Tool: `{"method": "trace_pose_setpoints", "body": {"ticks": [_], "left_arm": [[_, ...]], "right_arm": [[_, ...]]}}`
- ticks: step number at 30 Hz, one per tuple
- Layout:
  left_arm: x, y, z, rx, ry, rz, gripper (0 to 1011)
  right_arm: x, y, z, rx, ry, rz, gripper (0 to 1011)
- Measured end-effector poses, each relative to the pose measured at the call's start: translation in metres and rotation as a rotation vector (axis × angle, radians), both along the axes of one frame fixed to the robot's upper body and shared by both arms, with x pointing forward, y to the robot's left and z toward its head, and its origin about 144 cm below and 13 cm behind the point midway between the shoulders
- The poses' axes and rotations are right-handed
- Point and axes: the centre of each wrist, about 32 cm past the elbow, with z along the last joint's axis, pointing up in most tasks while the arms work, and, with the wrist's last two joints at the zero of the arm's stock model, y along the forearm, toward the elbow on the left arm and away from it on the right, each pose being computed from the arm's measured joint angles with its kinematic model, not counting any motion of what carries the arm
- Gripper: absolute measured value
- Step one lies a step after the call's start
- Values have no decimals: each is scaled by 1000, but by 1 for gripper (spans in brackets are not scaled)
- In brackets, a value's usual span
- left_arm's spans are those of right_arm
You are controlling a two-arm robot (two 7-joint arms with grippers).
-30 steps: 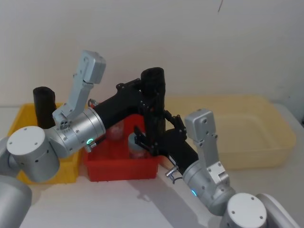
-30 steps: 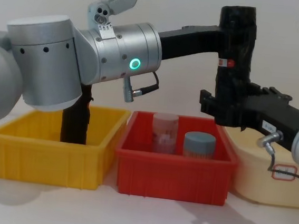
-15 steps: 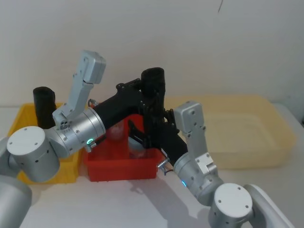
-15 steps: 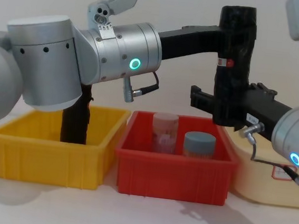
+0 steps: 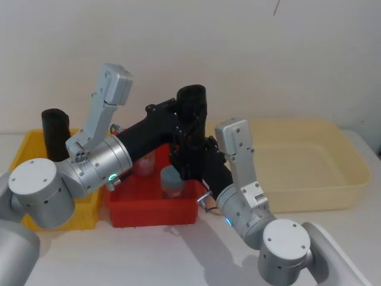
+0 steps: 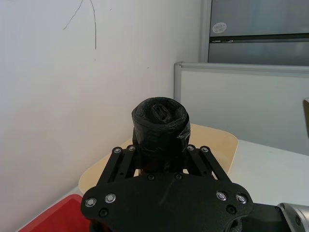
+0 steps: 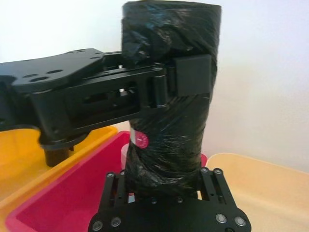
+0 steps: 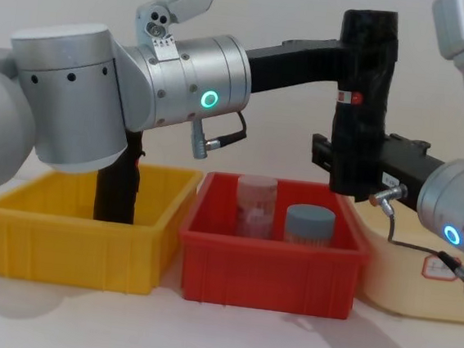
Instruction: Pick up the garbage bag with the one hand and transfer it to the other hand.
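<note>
The garbage bag [image 8: 360,121] stands upright in the air over the red bin [image 8: 268,264], its red-and-white label [image 8: 356,96] at mid-height. The left gripper [image 8: 354,58], on the green-ringed arm reaching in from 8 o'clock in the head view, has its jaws clamped on the upper part of the roll; the right wrist view shows one black pad pressed flat against the crinkled plastic.

The right gripper [image 8: 352,165], on the blue-ringed arm, sits around the roll's lower part, below the label. Its jaws flank the bag on both sides, but I cannot tell whether they are pressing on it or merely close beside it.

Over the last second the bag and the left gripper have not moved. The right arm has: its forearm has swung inward from 4 o'clock toward the centre, and its blue-lit joint has come in beside the roll in the chest view, while its gripper has stayed at the same height on the bag.

My reading is that the hand-over is at its middle, with both hands at the bag and the giver not yet letting go. The next step calls for a firm right-hand clamp before the left opens; otherwise the roll would likely drop onto the two jars [image 8: 309,223] at 6 o'clock below it.

The unlabelled black roll [image 8: 117,188] stands in the yellow bin [image 8: 68,249], at 9 o'clock of the red one.
</note>
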Motion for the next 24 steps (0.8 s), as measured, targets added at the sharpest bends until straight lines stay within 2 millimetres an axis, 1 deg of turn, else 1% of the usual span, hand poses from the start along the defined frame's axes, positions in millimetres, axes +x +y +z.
{"method": "trace_pose_setpoints", "body": {"ticks": [1, 2, 3, 5, 13, 15, 17, 19, 20, 21, 24], "left_arm": [[0, 0, 0, 0, 0, 0, 376], [0, 0, 0, 0, 0, 0, 376], [0, 0, 0, 0, 0, 0, 376], [0, 0, 0, 0, 0, 0, 376], [0, 0, 0, 0, 0, 0, 380], [0, 0, 0, 0, 0, 0, 443], [0, 0, 0, 0, 0, 0, 478], [0, 0, 0, 0, 0, 0, 574], [0, 0, 0, 0, 0, 0, 574], [0, 0, 0, 0, 0, 0, 630], [0, 0, 0, 0, 0, 0, 707]], "right_arm": [[1, 0, 0, 2, 2, -4, 639], [1, 0, 0, 2, 2, -4, 639], [1, -1, 1, 3, 4, -7, 583], [2, -1, 1, 7, 6, -12, 556], [3, -3, 3, 19, 10, -25, 556], [3, -4, 4, 27, 12, -29, 556], [3, -5, 5, 36, 15, -29, 555], [3, -5, 6, 42, 16, -28, 555], [3, -6, 7, 46, 18, -27, 555], [3, -6, 7, 49, 19, -27, 555], [3, -7, 9, 59, 23, -27, 555]]}}
